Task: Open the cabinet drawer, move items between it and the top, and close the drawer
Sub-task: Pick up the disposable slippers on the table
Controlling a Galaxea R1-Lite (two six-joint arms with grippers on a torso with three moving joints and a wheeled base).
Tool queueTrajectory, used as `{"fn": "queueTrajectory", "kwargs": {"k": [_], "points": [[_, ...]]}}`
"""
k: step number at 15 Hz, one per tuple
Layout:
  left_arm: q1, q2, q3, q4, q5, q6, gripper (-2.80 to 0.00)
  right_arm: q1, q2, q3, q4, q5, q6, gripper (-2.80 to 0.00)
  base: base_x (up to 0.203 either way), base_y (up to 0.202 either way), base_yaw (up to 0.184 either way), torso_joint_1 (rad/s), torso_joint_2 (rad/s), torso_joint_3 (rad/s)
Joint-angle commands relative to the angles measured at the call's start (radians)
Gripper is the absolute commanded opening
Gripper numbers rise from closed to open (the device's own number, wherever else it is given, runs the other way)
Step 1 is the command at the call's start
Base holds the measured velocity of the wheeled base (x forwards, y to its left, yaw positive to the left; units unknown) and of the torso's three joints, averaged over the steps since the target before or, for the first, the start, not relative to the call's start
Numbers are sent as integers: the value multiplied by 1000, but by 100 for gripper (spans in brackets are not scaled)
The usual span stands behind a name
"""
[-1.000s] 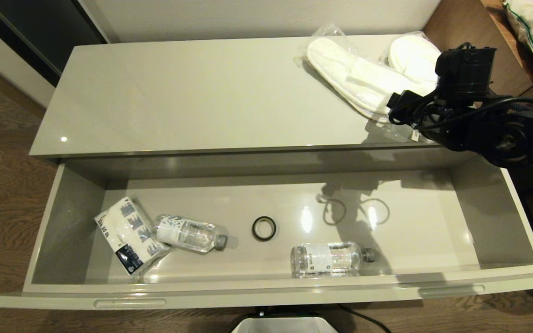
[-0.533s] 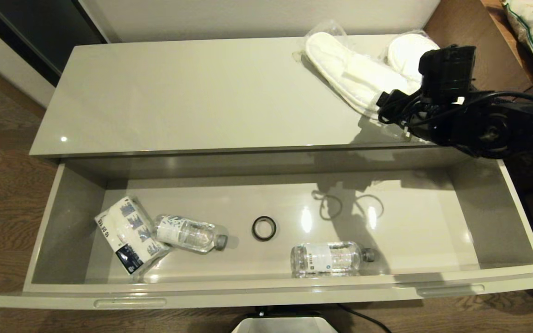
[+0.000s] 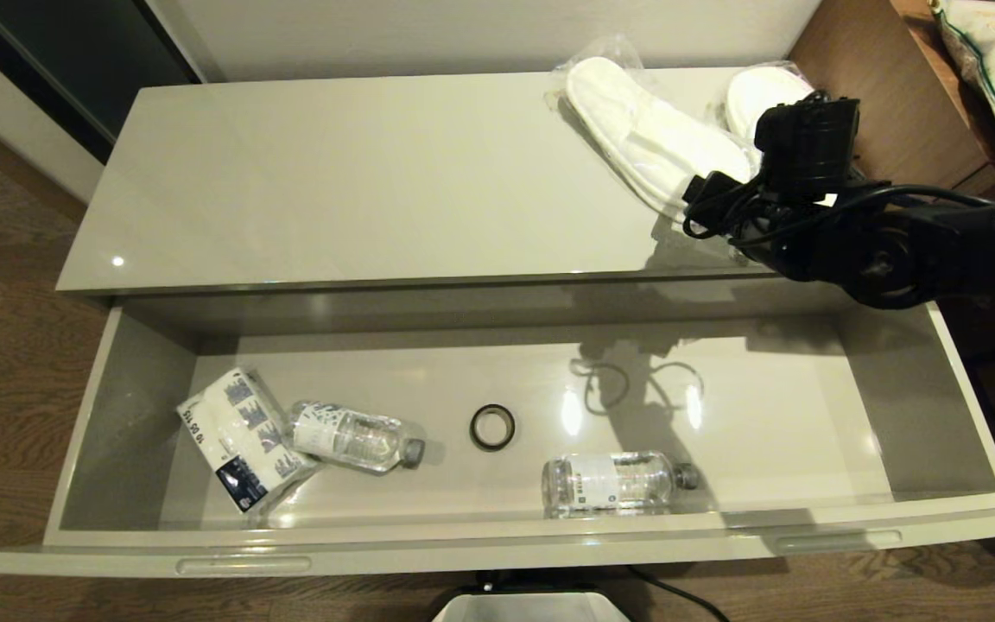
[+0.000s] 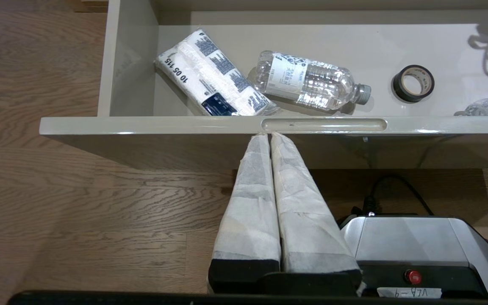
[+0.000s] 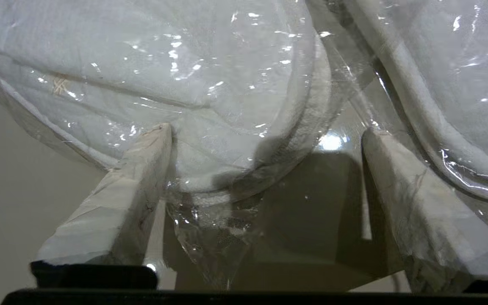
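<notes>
The cabinet drawer (image 3: 497,536) stands pulled out below the top (image 3: 359,173), on whose right end the two bagged slippers (image 3: 649,138) lie side by side, the nearer one's long axis slanting from the back wall toward the front right. The right gripper (image 5: 265,131), far nearer than the left gripper (image 4: 269,137) parked with fingers pressed together at the drawer's front panel, holds nothing. Its jaws gape wide, straddling that slipper's rounded end, which lies straight ahead between them.

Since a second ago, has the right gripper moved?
Yes: the right gripper has shifted left along the top, over the bagged slippers.
</notes>
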Motion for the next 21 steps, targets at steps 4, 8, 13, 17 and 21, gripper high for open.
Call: {"fn": "queueTrajectory", "kwargs": {"k": [4, 8, 13, 17, 21], "points": [[1, 0, 0, 1, 0, 0, -280, -1, -7, -1, 0, 2, 3, -280, 0, 0, 0, 0, 0, 0], [1, 0, 0, 0, 0, 0, -280, -1, -12, 2, 8, 2, 3, -280, 0, 0, 0, 0, 0, 0], [1, 0, 0, 1, 0, 0, -280, -1, -58, 7, 37, 18, 3, -280, 0, 0, 0, 0, 0, 0], [1, 0, 0, 1, 0, 0, -280, -1, -92, 6, 72, 32, 6, -280, 0, 0, 0, 0, 0, 0], [1, 0, 0, -1, 0, 0, -280, -1, -181, 7, 158, 69, 6, -280, 0, 0, 0, 0, 0, 0]]}}
